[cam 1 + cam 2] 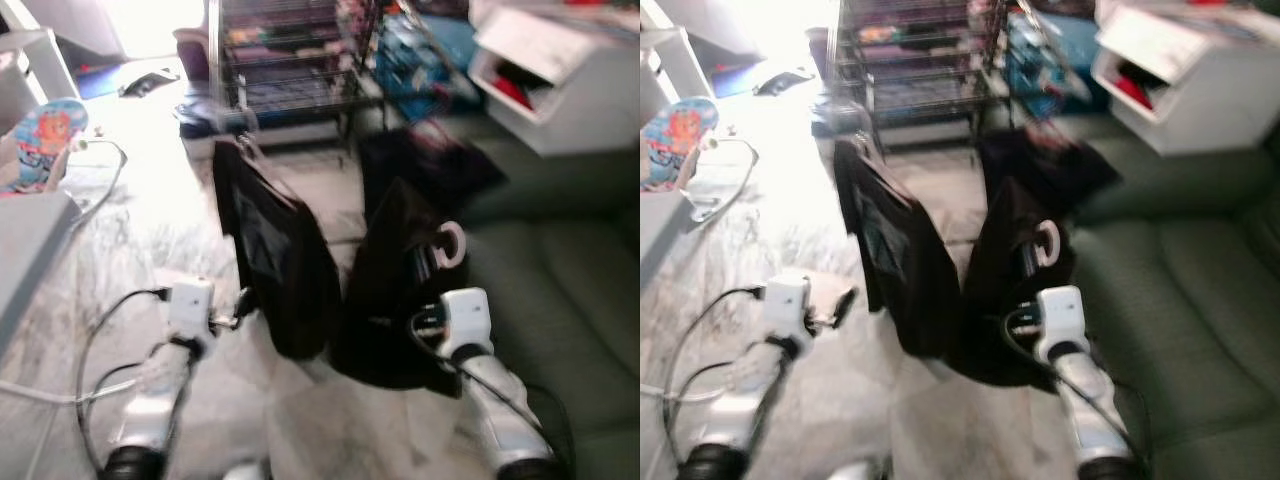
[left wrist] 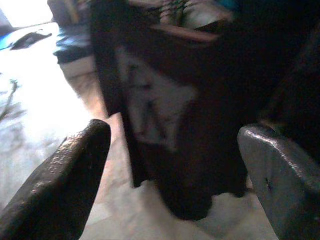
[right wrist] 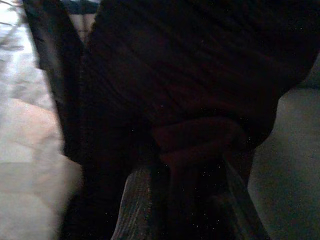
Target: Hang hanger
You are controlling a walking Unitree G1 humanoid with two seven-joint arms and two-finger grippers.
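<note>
Fingers of our right gripper [image 1: 432,262] pinch a dark garment [image 1: 385,300] with its hanger [image 1: 450,243], mid-frame beside the green sofa [image 1: 560,300]. Our left gripper [image 2: 175,170] gapes wide, holding nothing, before another black garment [image 1: 275,260]. Hanging isn't done; we judge the rack [image 1: 290,60], upper centre, remains far

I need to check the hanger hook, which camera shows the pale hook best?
The left eye view: the pale hook curls clear of the black garment above the right gripper. The right eye view shows it too, blurrier. The wrist views show mainly dark cloth.
</note>
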